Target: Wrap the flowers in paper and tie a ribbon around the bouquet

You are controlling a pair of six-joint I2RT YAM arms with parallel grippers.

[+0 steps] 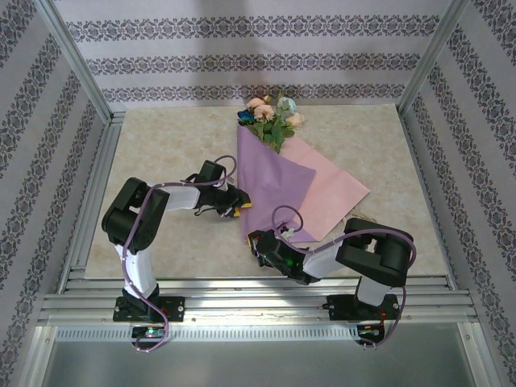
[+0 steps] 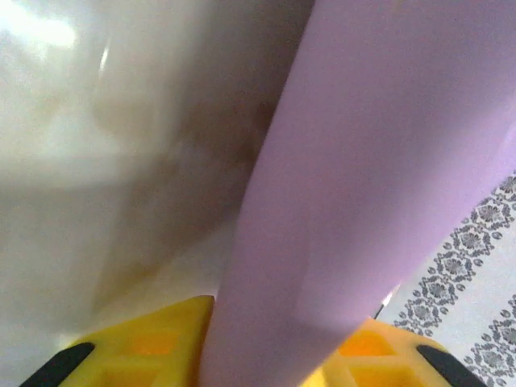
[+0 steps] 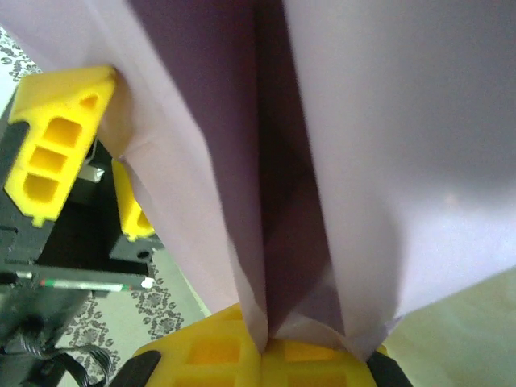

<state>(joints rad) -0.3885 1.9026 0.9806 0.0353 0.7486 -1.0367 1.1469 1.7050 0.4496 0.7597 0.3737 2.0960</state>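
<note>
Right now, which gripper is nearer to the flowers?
Left. The left gripper is at the left edge of the paper, below the flowers; the right gripper is farther down, at the paper's near tip.

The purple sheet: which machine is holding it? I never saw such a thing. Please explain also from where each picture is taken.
Two robot arms are bolted at a table's near edge. One picture looks down from above; the other two come from a camera on each wrist. On the table lies a folded lilac-and-pink paper, with artificial flowers at its far end. The left tool is closing on the paper's left edge, the right tool pinches its near end, each between yellow fingers.
</note>
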